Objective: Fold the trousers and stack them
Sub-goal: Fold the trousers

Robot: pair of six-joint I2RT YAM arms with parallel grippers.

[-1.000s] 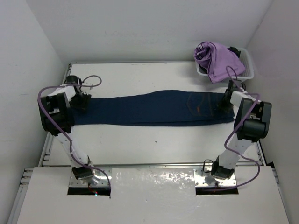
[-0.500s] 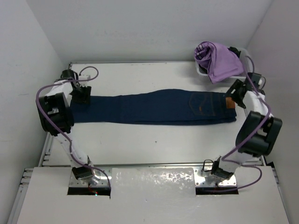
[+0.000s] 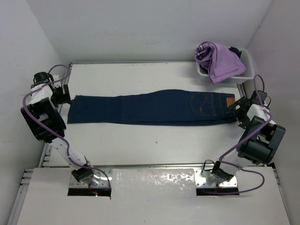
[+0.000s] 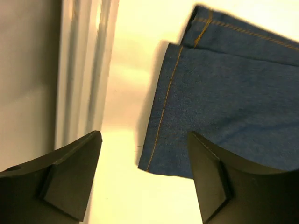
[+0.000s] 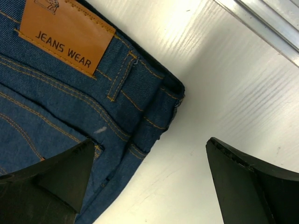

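1. The white table [image 3: 140, 140] carries everything.
2. The trousers [image 3: 150, 108] lie flat and stretched out across the middle of the table, folded lengthwise with one leg on the other, hems to the left and waistband to the right.
3. A white basket [image 3: 249, 70] sits at the far right corner.
4. A purple garment [image 3: 220, 61] is heaped in the basket and spills over its rim.
5. The left gripper [image 4: 142, 158] hovers over the hem corner, jaws spread wide and holding nothing.
6. The right gripper [image 5: 149, 163] hovers over the waistband corner, jaws also wide apart and empty.
7. A tan patch [image 5: 65, 32] reading "JEANS WEAR" sits on the waistband.
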